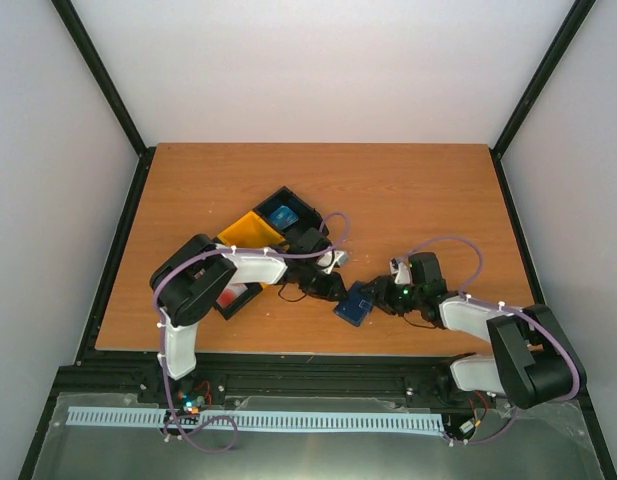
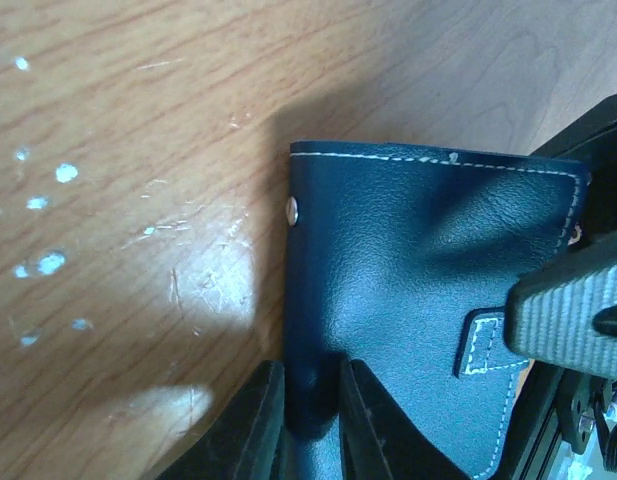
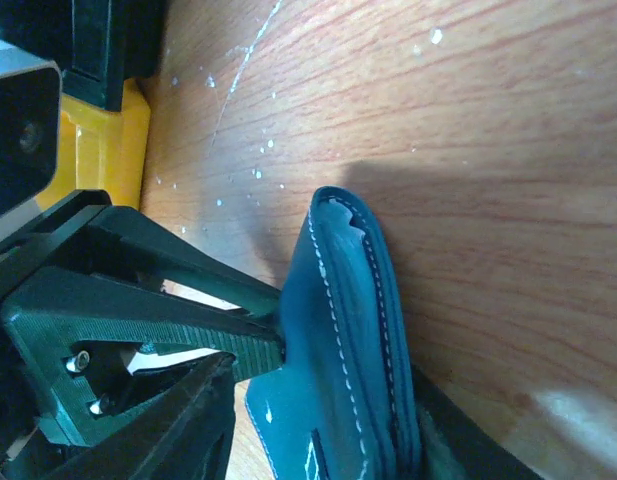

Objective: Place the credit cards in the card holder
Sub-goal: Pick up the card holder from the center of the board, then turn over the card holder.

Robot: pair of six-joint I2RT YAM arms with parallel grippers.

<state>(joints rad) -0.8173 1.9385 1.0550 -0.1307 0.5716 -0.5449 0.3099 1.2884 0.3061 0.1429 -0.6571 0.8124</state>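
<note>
The card holder [image 1: 355, 303] is a dark blue wallet, folded, held just above the table near its front middle. My left gripper [image 1: 335, 290] is shut on its edge; in the left wrist view the fingers [image 2: 360, 420] pinch the wallet [image 2: 418, 260] beside its snap. My right gripper [image 1: 381, 297] straddles the wallet [image 3: 338, 380] from the other side. One finger [image 3: 453, 440] lies against its back and the other [image 3: 188, 430] stands a narrow gap off its front. A red card [image 1: 231, 297] lies in a black bin partly under my left arm.
A yellow bin [image 1: 253, 228] and a black bin [image 1: 306, 208] holding a blue item [image 1: 283, 215] stand behind my left gripper. The yellow bin [image 3: 103, 150] also shows in the right wrist view. The table's front edge [image 1: 318, 352] is close.
</note>
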